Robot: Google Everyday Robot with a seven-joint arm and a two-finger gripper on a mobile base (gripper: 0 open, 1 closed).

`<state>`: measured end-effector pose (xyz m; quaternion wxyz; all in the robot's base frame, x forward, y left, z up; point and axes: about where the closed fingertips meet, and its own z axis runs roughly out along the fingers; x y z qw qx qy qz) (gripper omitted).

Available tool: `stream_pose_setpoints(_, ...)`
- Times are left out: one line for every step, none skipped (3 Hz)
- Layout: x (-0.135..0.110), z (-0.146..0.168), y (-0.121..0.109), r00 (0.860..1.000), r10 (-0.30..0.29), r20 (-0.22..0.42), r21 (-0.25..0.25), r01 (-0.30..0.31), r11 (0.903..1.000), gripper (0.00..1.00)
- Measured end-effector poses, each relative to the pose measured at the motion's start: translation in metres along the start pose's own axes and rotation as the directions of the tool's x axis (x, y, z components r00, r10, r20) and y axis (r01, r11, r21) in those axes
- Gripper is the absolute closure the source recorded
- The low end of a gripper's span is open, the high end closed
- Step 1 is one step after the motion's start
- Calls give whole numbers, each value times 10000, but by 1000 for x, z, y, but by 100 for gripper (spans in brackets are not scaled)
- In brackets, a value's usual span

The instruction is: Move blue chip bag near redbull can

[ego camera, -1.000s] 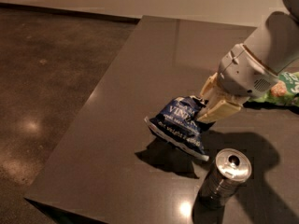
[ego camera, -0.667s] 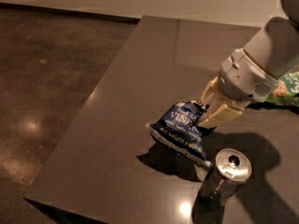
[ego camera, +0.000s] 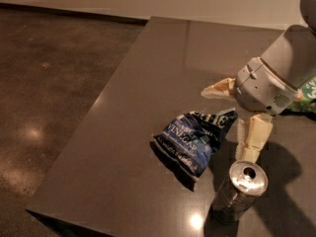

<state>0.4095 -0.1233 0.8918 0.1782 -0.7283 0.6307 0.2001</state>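
Roughly at frame centre, the blue chip bag point(ego camera: 193, 138) lies crumpled on the dark tabletop point(ego camera: 148, 63), just up-left of the redbull can point(ego camera: 240, 187) standing at lower right. At the bag's upper-right corner, the end effector point(ego camera: 236, 112) has its fingers spread apart, clamping nothing. A green chip bag point(ego camera: 308, 94) peeks in at the right edge.
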Motion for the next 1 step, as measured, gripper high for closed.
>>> stream_pose_setpoints(0,0,0,10000,0,0,1,0,10000,0)
